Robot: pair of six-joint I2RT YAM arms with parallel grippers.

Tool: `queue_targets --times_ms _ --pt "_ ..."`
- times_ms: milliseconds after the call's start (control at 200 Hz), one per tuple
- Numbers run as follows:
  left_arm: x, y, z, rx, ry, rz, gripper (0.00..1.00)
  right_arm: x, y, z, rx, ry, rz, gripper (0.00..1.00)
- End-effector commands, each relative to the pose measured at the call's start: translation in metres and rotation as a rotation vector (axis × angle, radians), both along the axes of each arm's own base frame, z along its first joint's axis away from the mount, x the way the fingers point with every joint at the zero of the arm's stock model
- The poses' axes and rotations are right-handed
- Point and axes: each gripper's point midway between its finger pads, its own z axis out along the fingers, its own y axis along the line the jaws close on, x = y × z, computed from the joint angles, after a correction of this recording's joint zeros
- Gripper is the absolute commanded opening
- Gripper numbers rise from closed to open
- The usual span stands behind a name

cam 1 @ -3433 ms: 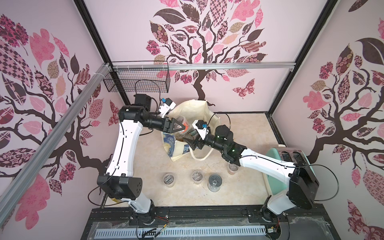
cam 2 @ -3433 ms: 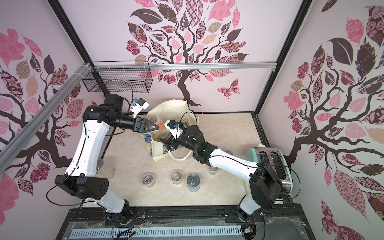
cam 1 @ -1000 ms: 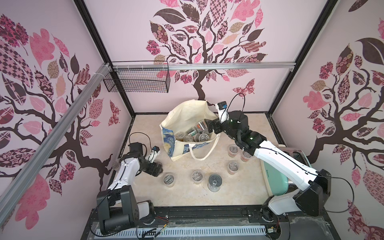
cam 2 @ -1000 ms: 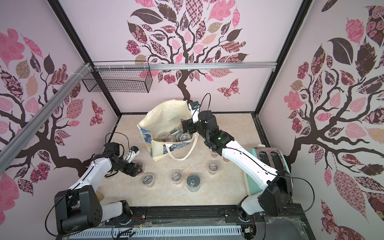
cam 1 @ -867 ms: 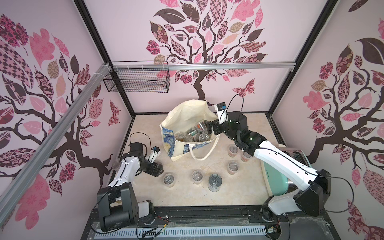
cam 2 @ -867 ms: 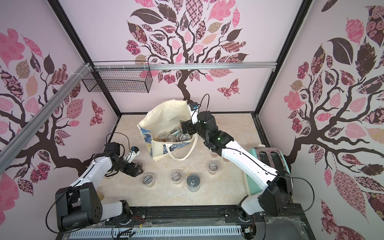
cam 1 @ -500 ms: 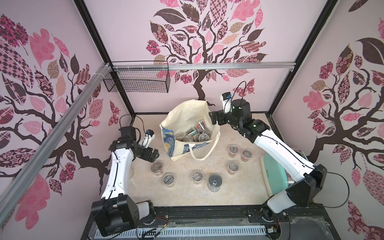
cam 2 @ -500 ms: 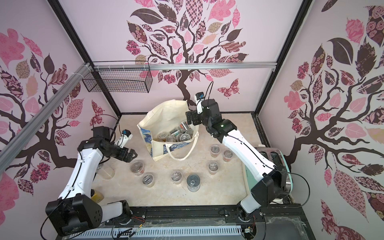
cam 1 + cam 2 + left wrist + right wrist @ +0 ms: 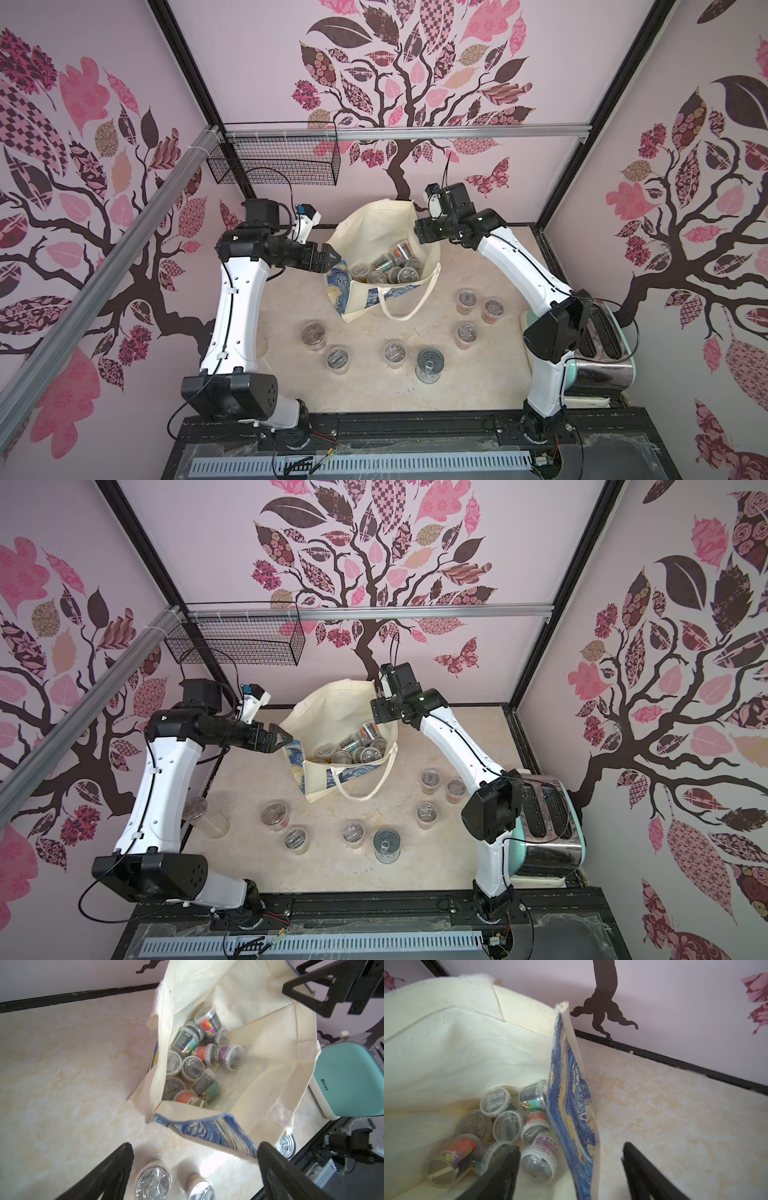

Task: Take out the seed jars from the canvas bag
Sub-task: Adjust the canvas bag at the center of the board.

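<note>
1. Nearest, several seed jars point(image 9: 313, 333) already stood on the worktop point(image 9: 365, 395); the next should land clear of them.
2. The left end effector point(image 9: 334, 260), wide and empty, hung at the rim of the canvas bag point(image 9: 374, 226), where more jars lay heaped. It should pick an uncovered one.
3. Farthest, the right end effector point(image 9: 570, 1147), jaws apart, straddled the bag's wall; pinching it would hold the mouth open.
</note>
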Motion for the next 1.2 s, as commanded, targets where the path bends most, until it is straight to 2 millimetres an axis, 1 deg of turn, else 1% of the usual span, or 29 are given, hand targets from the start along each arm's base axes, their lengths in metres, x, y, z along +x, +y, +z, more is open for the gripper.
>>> queue_targets --times_ms 0,70,95,135,185,230,295,315,410,480,520,530,545,600,675,690,710,735,745,790,820,860,930,950,965,1020,1075,1125,1195 --pt "0.025 0.001 -0.001 -0.021 0.010 0.063 0.87 0.000 -0.010 -0.005 -0.036 0.037 -0.031 0.62" --pt "0.041 0.012 -0.011 0.059 0.007 0.107 0.83 -0.002 -0.012 -0.001 -0.026 0.032 -0.048 0.53" --pt "0.045 0.014 -0.013 0.076 0.005 0.113 0.81 -0.003 -0.013 0.000 -0.023 0.031 -0.054 0.49" --pt "0.050 0.015 -0.016 0.091 0.001 0.108 0.77 -0.006 -0.015 0.000 -0.022 0.036 -0.057 0.43" --pt "0.053 0.014 -0.019 0.100 0.000 0.090 0.74 -0.010 -0.016 -0.002 -0.022 0.044 -0.052 0.38" --pt "0.056 0.012 -0.023 0.108 0.001 0.070 0.68 -0.014 -0.018 -0.005 -0.027 0.055 -0.054 0.34" --pt "0.060 0.011 -0.026 0.123 0.002 0.054 0.52 -0.019 -0.023 -0.007 -0.029 0.060 -0.075 0.24" --pt "0.062 0.010 -0.026 0.128 0.001 0.047 0.47 -0.021 -0.025 -0.008 -0.027 0.063 -0.079 0.22" --pt "0.068 0.008 -0.028 0.158 -0.021 0.013 0.19 -0.031 -0.031 -0.009 -0.009 0.065 -0.096 0.21" --pt "0.077 0.006 -0.024 0.173 -0.074 -0.015 0.00 -0.040 -0.034 -0.008 0.014 0.061 -0.100 0.21" --pt "0.082 0.007 -0.022 0.191 -0.106 -0.026 0.00 -0.047 -0.033 -0.009 0.032 0.063 -0.089 0.21" --pt "0.085 0.007 -0.013 0.196 -0.136 -0.028 0.00 -0.049 -0.034 -0.010 0.034 0.064 -0.088 0.20" --pt "0.087 0.005 -0.008 0.201 -0.154 -0.033 0.00 -0.051 -0.034 -0.011 0.040 0.066 -0.083 0.20" --pt "0.094 0.003 -0.001 0.225 -0.201 -0.062 0.00 -0.060 -0.035 -0.013 0.060 0.069 -0.074 0.17" --pt "0.101 -0.003 0.013 0.251 -0.268 -0.091 0.00 -0.072 -0.036 -0.019 0.070 0.082 -0.060 0.18" --pt "0.102 -0.004 0.016 0.254 -0.280 -0.097 0.00 -0.074 -0.038 -0.019 0.071 0.082 -0.060 0.19" --pt "0.104 -0.006 0.019 0.257 -0.295 -0.106 0.00 -0.076 -0.039 -0.020 0.071 0.083 -0.064 0.24" --pt "0.104 -0.009 0.024 0.259 -0.314 -0.115 0.00 -0.079 -0.042 -0.020 0.070 0.079 -0.071 0.36" --pt "0.105 -0.010 0.025 0.259 -0.321 -0.119 0.00 -0.080 -0.043 -0.021 0.069 0.077 -0.072 0.39" --pt "0.103 -0.018 0.031 0.250 -0.351 -0.152 0.00 -0.083 -0.047 -0.019 0.071 0.060 -0.079 0.44" --pt "0.099 -0.023 0.031 0.240 -0.359 -0.185 0.00 -0.085 -0.048 -0.016 0.074 0.041 -0.078 0.47" --pt "0.096 -0.030 0.030 0.224 -0.369 -0.218 0.00 -0.088 -0.050 -0.009 0.084 0.011 -0.073 0.48" --pt "0.090 -0.037 0.025 0.195 -0.380 -0.248 0.00 -0.090 -0.052 0.010 0.107 -0.068 -0.056 0.48" --pt "0.087 -0.040 0.028 0.186 -0.396 -0.265 0.00 -0.091 -0.052 0.015 0.112 -0.091 -0.051 0.49" --pt "0.085 -0.041 0.018 0.179 -0.377 -0.277 0.00 -0.091 -0.052 0.018 0.116 -0.107 -0.046 0.49" --pt "0.076 -0.047 0.018 0.154 -0.400 -0.312 0.00 -0.093 -0.053 0.032 0.125 -0.152 -0.035 0.50" --pt "0.067 -0.052 0.019 0.146 -0.426 -0.357 0.00 -0.096 -0.046 0.047 0.141 -0.176 0.021 0.51" --pt "0.062 -0.055 0.020 0.135 -0.425 -0.372 0.00 -0.099 -0.037 0.059 0.154 -0.192 0.063 0.51" --pt "0.057 -0.058 0.021 0.114 -0.415 -0.382 0.00 -0.104 -0.021 0.066 0.145 -0.197 0.119 0.54"
